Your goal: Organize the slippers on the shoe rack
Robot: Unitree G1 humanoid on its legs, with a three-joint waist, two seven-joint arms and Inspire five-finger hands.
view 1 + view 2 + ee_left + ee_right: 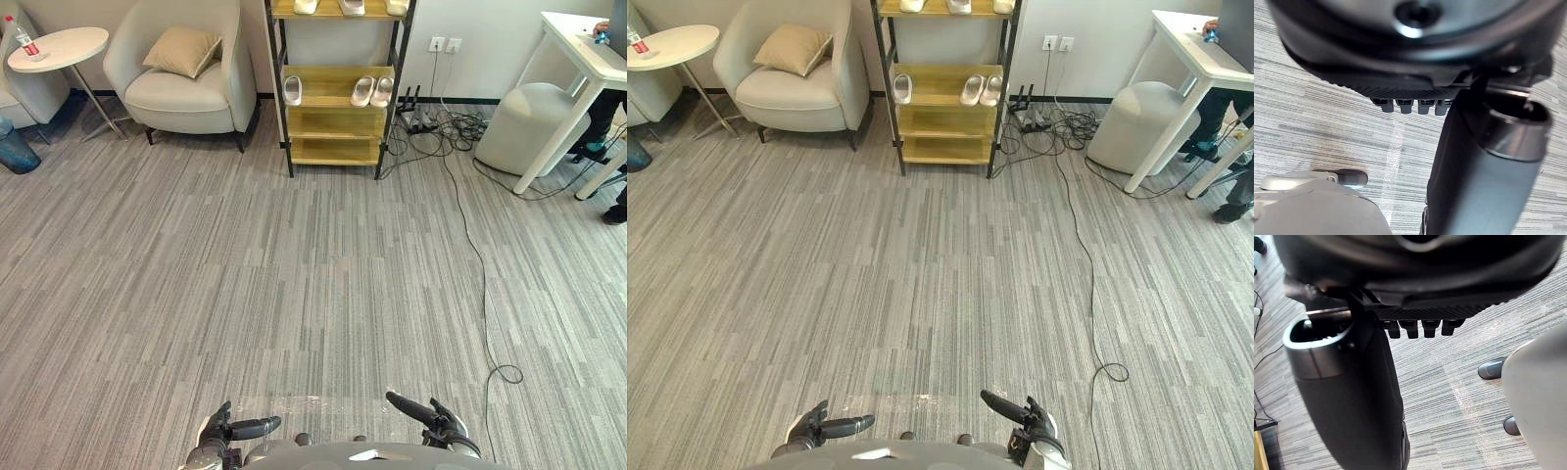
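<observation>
Left hand [223, 429] and right hand [438, 421] — dark, slim-fingered, thick-thumbed

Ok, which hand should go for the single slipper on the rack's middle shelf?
Probably left. Both the left hand and right hand hang empty, far across the floor from the shoe rack, so neither reaches yet. The single slipper lies at the shelf's left end, on the left hand's side.

Wooden shoe rack [333, 122] with a black frame stands on the grey striped floor [294, 294], back against the wall. Top shelf holds three pale slippers [353, 7]; the shelf below has a single slipper [292, 90] at left and a pair [363, 91] side by side at right. Also on the floor: armchair [186, 88], round side table [59, 47], pouffe [529, 127], white desk [588, 54], black cable [484, 284].
</observation>
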